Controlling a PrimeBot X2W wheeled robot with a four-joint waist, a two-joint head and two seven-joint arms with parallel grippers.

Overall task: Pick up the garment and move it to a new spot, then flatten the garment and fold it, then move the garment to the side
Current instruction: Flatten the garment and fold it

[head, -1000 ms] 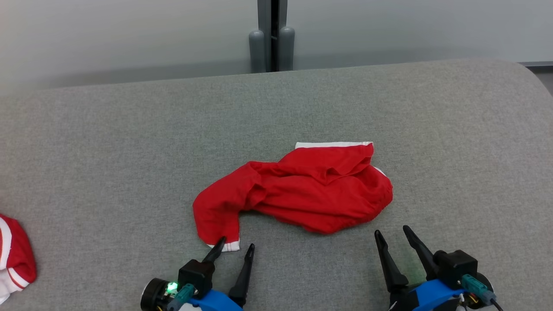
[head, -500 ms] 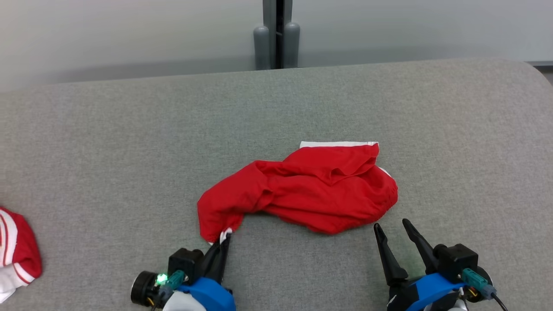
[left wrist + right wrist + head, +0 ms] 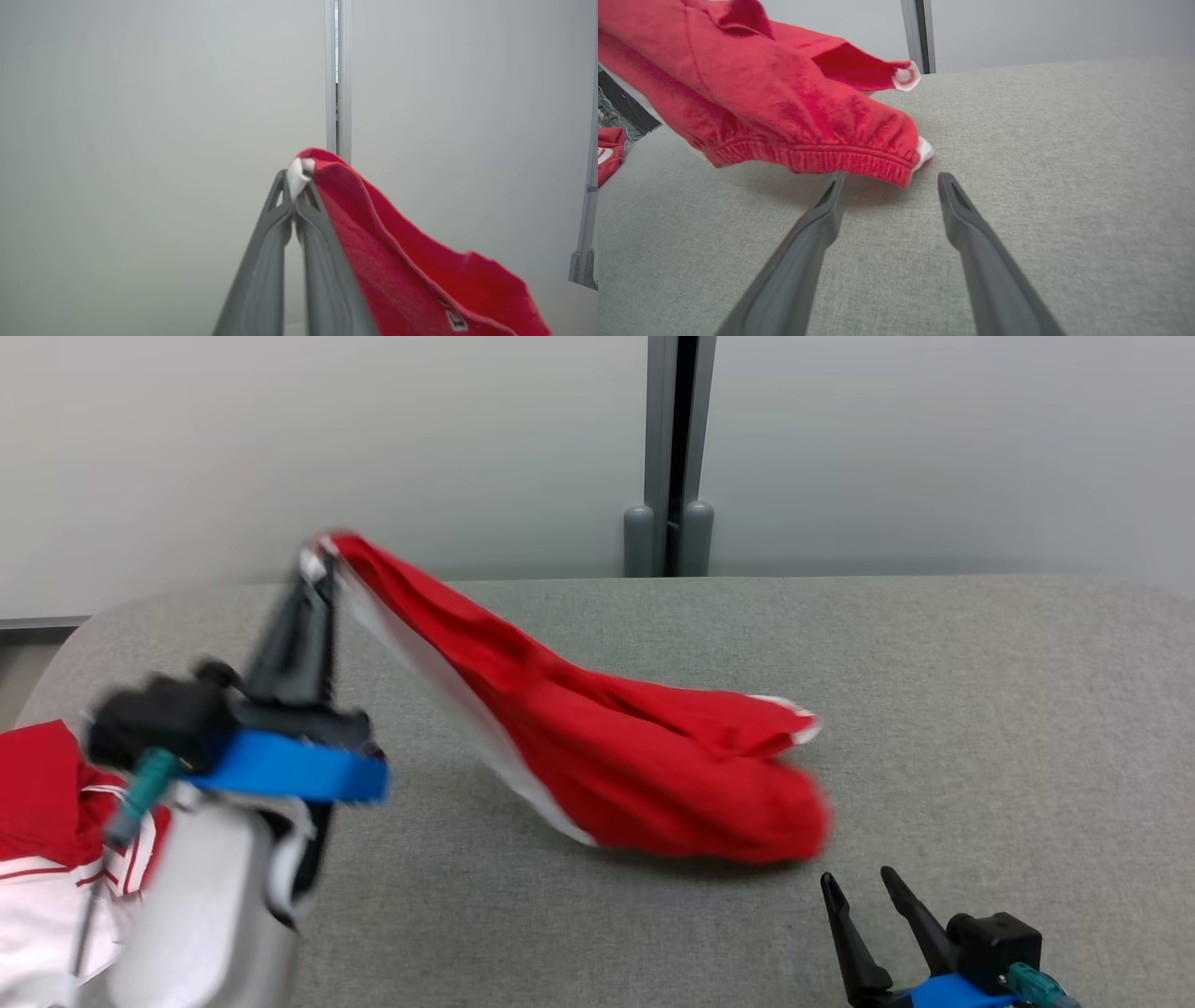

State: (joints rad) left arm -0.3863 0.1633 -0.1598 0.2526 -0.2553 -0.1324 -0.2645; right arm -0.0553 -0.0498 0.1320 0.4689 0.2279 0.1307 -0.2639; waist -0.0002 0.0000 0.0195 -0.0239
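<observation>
You are getting nothing legible here: no word, brand or number is reading clearly in any view. The nearest thing is showing in the lower right of the left wrist view, where a white-outlined patch (image 3: 452, 320) is sitting on the red garment (image 3: 397, 261); it is coming through too small and blurred for you to make out any characters.

Open grey surface (image 3: 990, 709) right of the garment (image 3: 653, 765) (red-white cloth heap (image 3: 42, 840) far left)

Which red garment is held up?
The plain red cloth garment in the middle, pinched by the left pincer; the red-and-white striped garment lies at the left edge.
</observation>
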